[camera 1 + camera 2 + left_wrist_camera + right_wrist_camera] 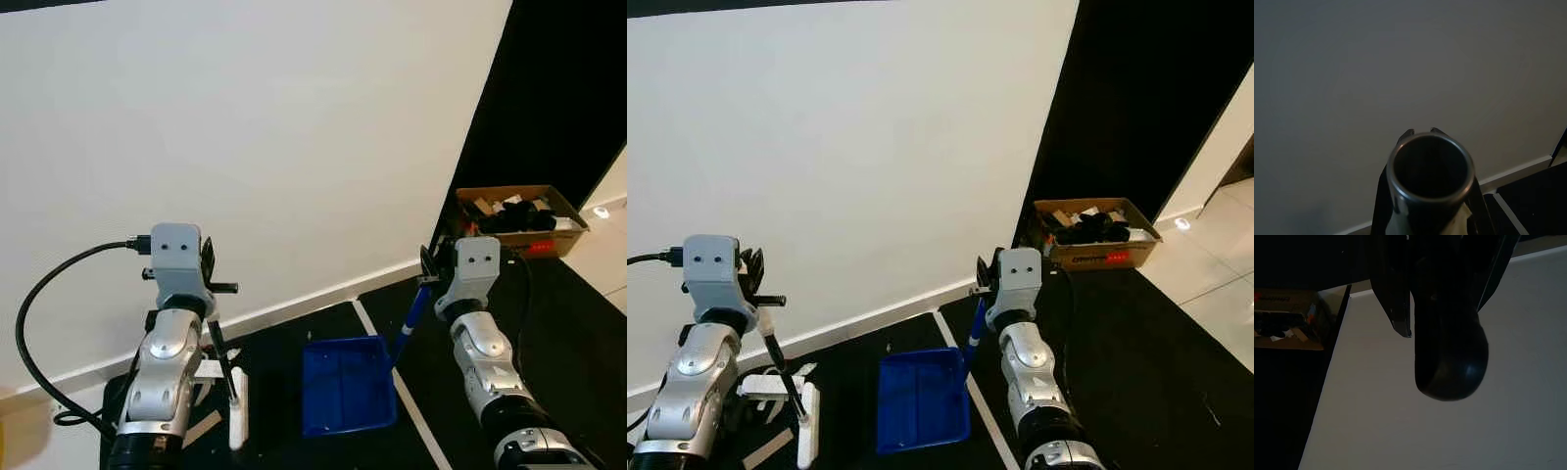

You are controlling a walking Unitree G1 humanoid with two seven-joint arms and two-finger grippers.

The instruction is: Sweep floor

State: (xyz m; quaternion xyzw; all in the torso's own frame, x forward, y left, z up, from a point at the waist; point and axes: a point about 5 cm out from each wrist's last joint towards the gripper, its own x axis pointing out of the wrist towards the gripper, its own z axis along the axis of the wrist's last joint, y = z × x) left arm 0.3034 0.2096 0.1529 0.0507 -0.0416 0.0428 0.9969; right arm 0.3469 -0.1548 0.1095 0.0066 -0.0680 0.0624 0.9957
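dustpan on black floor below and left of right gripper, joined to it by slanted blue handle; fingers clamped on handle's dark rounded top end. broom below left gripper, black pole running down from closed fingers to white head resting on floor beside dustpan; hollow pole end close in left wrist view. dustpan deep blue, rectangular, open tray. one dustpan, one broom, two grippers, one cardboard box of dark items farther right by white wall.
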